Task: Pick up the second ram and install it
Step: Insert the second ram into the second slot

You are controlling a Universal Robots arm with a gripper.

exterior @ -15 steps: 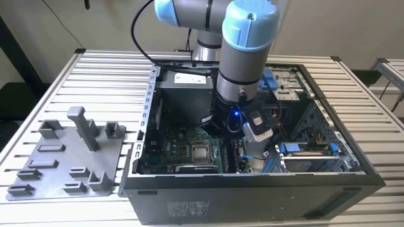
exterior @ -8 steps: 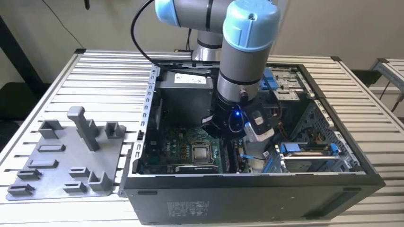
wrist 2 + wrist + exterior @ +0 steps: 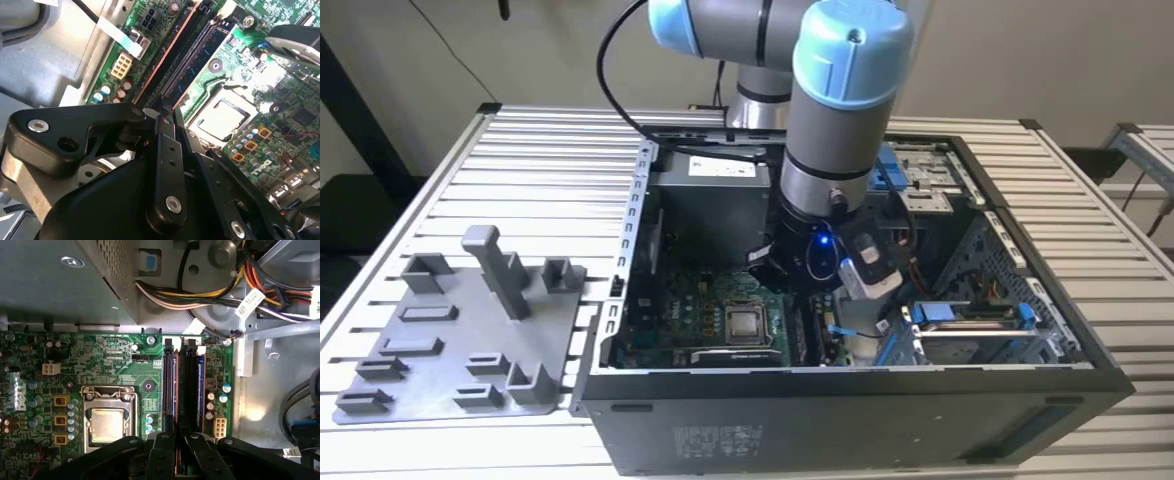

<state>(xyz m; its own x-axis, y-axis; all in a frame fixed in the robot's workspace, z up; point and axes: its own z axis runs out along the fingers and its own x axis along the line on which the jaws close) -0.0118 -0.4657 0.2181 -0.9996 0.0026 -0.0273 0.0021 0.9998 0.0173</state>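
The arm reaches down into the open computer case (image 3: 854, 430) at the lower middle of the exterior view. In both wrist views, the gripper (image 3: 180, 440) (image 3: 167, 112) is drawn narrow, pinching the second ram (image 3: 175, 390) (image 3: 166, 52). The ram stands on edge in a slot of the green motherboard (image 3: 115, 360), beside the processor socket (image 3: 107, 422). The print on the white cable tag (image 3: 248, 302) is too small to read.

I see the second ram (image 3: 173, 390) edge-on in both wrist views (image 3: 164, 55): a long thin strip with a brownish top edge; standing upright along the motherboard's black slots; its near end pinched in my tool (image 3: 180, 436); seating depth unclear.
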